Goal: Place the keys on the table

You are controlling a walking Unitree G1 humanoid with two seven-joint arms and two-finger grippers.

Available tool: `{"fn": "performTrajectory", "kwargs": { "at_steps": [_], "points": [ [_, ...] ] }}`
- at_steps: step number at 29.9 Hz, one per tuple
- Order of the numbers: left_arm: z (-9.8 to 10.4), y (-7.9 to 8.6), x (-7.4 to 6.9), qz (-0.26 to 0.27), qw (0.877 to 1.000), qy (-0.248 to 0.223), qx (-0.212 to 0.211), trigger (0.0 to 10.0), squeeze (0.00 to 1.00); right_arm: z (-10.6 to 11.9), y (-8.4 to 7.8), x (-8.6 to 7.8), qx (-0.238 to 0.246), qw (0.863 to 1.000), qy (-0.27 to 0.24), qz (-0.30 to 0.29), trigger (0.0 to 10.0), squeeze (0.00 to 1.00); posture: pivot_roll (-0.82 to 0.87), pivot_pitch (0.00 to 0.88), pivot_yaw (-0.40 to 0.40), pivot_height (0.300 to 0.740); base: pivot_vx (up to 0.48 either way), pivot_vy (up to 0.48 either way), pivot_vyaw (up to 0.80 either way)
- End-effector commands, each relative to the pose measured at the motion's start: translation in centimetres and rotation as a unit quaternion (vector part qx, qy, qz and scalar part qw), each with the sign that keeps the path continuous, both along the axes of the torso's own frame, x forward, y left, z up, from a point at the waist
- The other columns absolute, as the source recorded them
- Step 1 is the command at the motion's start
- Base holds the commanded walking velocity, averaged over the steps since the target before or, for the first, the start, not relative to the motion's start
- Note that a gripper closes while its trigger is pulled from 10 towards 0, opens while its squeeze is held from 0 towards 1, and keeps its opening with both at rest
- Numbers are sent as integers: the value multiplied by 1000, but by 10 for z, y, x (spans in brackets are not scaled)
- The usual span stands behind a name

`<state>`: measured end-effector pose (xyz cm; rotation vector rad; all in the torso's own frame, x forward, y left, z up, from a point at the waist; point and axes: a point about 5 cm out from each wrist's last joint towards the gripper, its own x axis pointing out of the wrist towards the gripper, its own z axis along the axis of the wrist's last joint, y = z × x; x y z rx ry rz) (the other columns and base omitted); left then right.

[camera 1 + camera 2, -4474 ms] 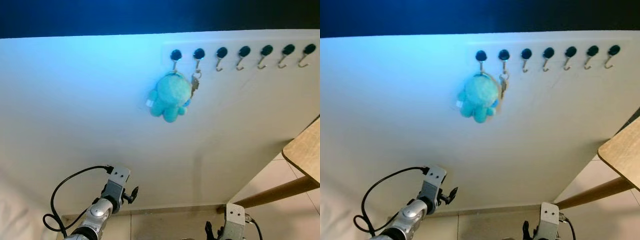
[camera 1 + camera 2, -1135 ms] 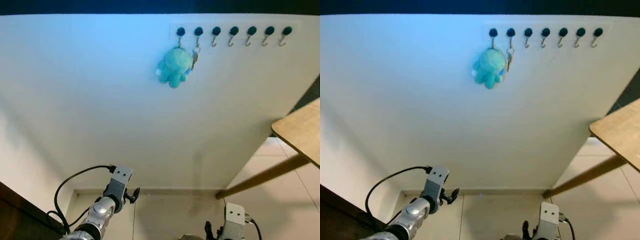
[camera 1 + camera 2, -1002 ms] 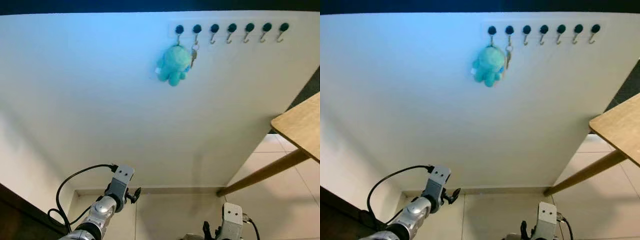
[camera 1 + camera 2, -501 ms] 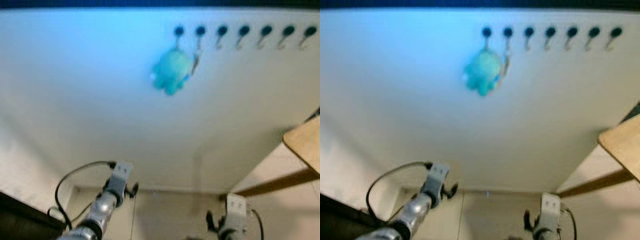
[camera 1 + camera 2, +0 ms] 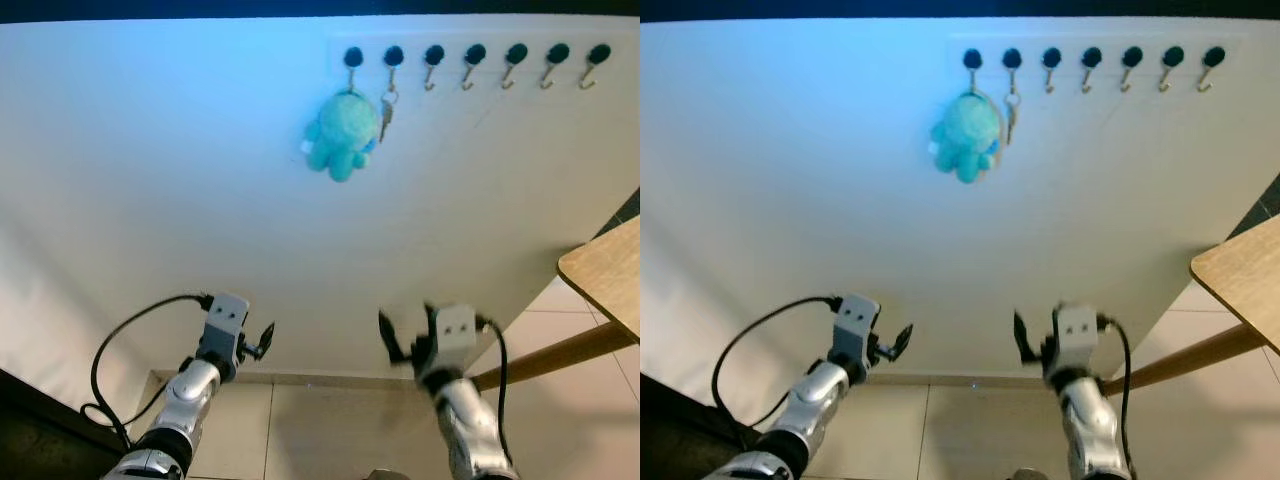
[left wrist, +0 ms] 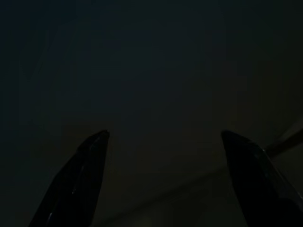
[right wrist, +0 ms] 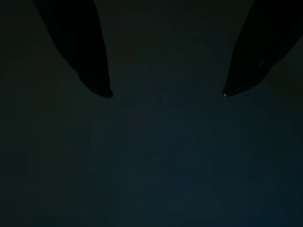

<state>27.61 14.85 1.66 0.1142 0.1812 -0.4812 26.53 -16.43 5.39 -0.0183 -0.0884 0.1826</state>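
Keys (image 5: 386, 107) hang with a teal plush (image 5: 341, 136) at the hook rail's (image 5: 470, 53) left end. Right gripper (image 5: 392, 338) has just risen, open and empty, suggesting the reach begins; left gripper (image 5: 262, 339) is open too.

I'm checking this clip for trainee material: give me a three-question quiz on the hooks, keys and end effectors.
1. True or false: the keys already lie on the table.
2. How many wall hooks are in the row?
3. The teal plush hangs from: A) leftmost hook, B) middle hook, C) rightmost hook.

Key: 1 false, they hang on the second hook; both the left end effector and the right end effector are open and far below. 2 seven. 3 A.
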Motion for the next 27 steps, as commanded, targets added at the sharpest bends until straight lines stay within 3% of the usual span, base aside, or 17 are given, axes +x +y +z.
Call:
{"fn": "performTrajectory", "kwargs": {
  "at_steps": [1,8,10,13,19,20,26,27],
  "points": [
    [18,-11,-7,-68,996,-54,-29,10000,0,38,5,8,0,996,-85,2,10000,0,7,52,21,740,0,0,0],
    [58,-23,-16,-102,981,-146,-72,10000,0,103,10,14,5,978,-208,-1,10000,0,7,65,9,740,0,0,0],
    [62,-23,-15,-99,980,-152,-76,10000,0,108,10,13,5,977,-215,0,10000,0,6,66,8,740,0,0,0],
    [84,-21,-9,-73,973,-195,-96,10000,0,125,12,12,6,970,-244,2,10000,0,6,72,3,740,0,0,0],
    [108,-25,-6,-84,964,-231,-100,10000,0,145,13,13,25,964,-266,-9,10000,0,7,72,2,740,0,0,0],
    [118,-25,-5,-78,959,-255,-100,10000,0,149,18,17,39,965,-259,2,10000,1000,-6,68,8,740,0,0,0],
    [138,-26,0,-58,949,-290,-108,10000,0,162,31,26,63,966,-252,19,10000,1000,-6,61,10,740,0,0,0],
    [140,-26,0,-58,949,-293,-106,10000,0,163,33,28,64,966,-248,19,10000,541,-6,61,10,740,0,0,0]
  ]
}}
